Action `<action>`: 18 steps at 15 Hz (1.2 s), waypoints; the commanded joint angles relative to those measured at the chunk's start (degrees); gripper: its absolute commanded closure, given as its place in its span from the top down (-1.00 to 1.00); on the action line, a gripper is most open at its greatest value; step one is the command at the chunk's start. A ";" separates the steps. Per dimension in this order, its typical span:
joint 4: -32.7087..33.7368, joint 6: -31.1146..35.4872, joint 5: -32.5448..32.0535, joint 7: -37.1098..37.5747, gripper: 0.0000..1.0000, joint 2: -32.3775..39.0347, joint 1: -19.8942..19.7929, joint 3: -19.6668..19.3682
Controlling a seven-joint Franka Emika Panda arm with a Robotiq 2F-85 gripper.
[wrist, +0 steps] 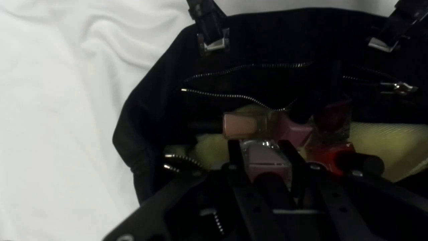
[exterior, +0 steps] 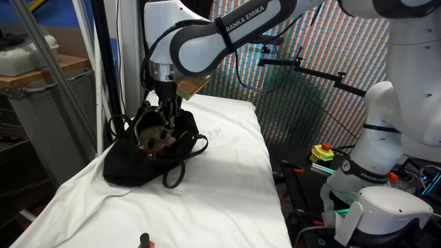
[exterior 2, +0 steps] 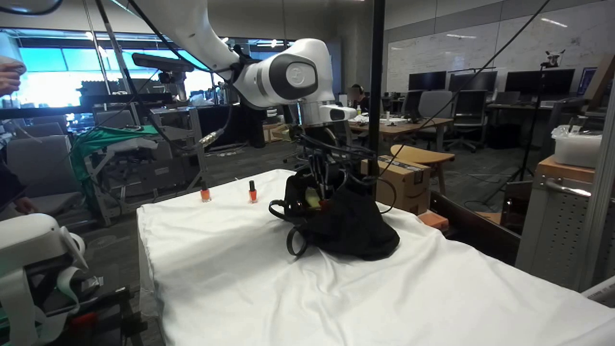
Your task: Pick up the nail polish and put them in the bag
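Note:
Inside the black bag (wrist: 147,117), which lies on the white cloth in both exterior views, my gripper (wrist: 262,147) points down. Its fingers are shut on a pale pink nail polish (wrist: 267,167) with a black cap. Close around it in the wrist view lie more nail polish bottles: a peach one (wrist: 240,125), a pink one (wrist: 292,132), a dark red one (wrist: 334,117) and an orange-red one (wrist: 326,155). Two orange-red bottles (exterior 2: 205,194) (exterior 2: 253,194) stand upright on the cloth outside the bag. The bag's deeper interior is dark.
Strap loops (exterior: 174,177) hang off the bag's side onto the cloth. The bag's zipper edge (wrist: 227,95) runs close to the jaws. Beyond the table stand a metal cart (exterior: 65,113) and a cardboard box (exterior 2: 403,185). A white headset (exterior: 392,210) lies near the arm's base.

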 commanded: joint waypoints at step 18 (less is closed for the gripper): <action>-2.06 -8.26 1.24 1.23 1.00 -2.80 2.15 1.34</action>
